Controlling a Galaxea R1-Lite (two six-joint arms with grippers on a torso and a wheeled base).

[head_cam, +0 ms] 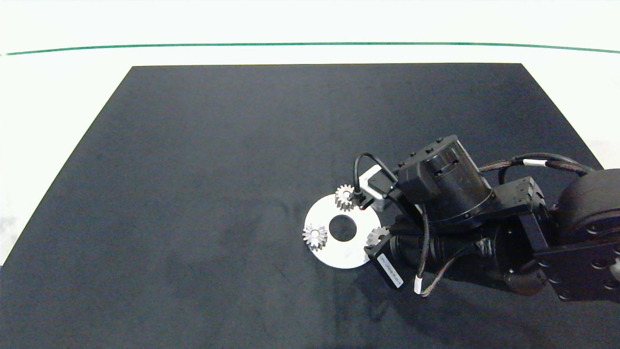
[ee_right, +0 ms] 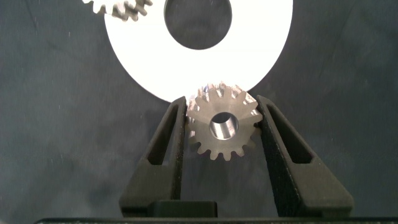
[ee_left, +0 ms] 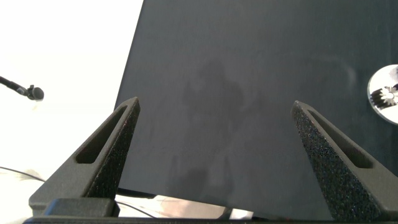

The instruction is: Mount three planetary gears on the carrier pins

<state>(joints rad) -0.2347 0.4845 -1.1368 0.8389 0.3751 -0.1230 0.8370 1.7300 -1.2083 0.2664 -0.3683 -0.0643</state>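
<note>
Gear [ee_right: 221,127] number three sits pinched between the right gripper [ee_right: 221,124] fingers, at the disc's [head_cam: 323,252] lower-right rim in the head view. Two gears are already on the disc, one [head_cam: 345,197] at its top, one [head_cam: 315,236] at its left. The risk: the bore misses its pin, hidden under the gear, and the gear cocks or drops off the edge. There is plenty of bare mat [head_cam: 193,194] to the left. The left gripper [ee_left: 214,162] hangs wide open over the mat, holding nothing.

third gear [head_cam: 375,236] at the white disc's [head_cam: 339,254] four o'clock half hidden under the right gripper [ee_right: 221,127], carrier pins not discernible, disc cut off at the left wrist view's edge, left arm outside the head view
</note>
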